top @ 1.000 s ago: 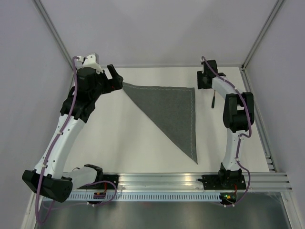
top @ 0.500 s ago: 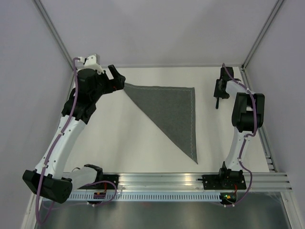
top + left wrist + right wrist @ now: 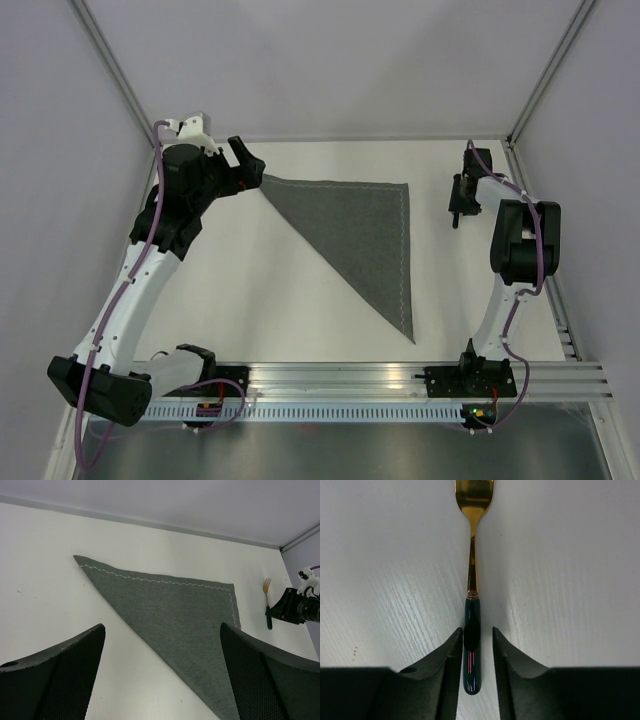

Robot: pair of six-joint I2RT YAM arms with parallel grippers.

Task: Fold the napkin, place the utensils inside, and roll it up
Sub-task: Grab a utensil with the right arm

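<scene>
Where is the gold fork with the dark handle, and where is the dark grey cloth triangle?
Gold fork with dark handle (image 3: 472, 565): right wrist view, on its thin gold neck.
Dark grey triangular cloth napkin (image 3: 365, 230): top external view, middle of the cloth.

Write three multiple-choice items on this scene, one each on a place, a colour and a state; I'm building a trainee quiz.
1. Where does the fork lie? A on the napkin; B on the table, right of the napkin; C in a cup.
2. Its head is: A gold; B silver; C red.
3. The napkin is: A rolled up; B spread square; C folded into a triangle.
B: it lies on bare table beside the napkin. A: the tines shine gold. C: its outline has three corners.
</scene>
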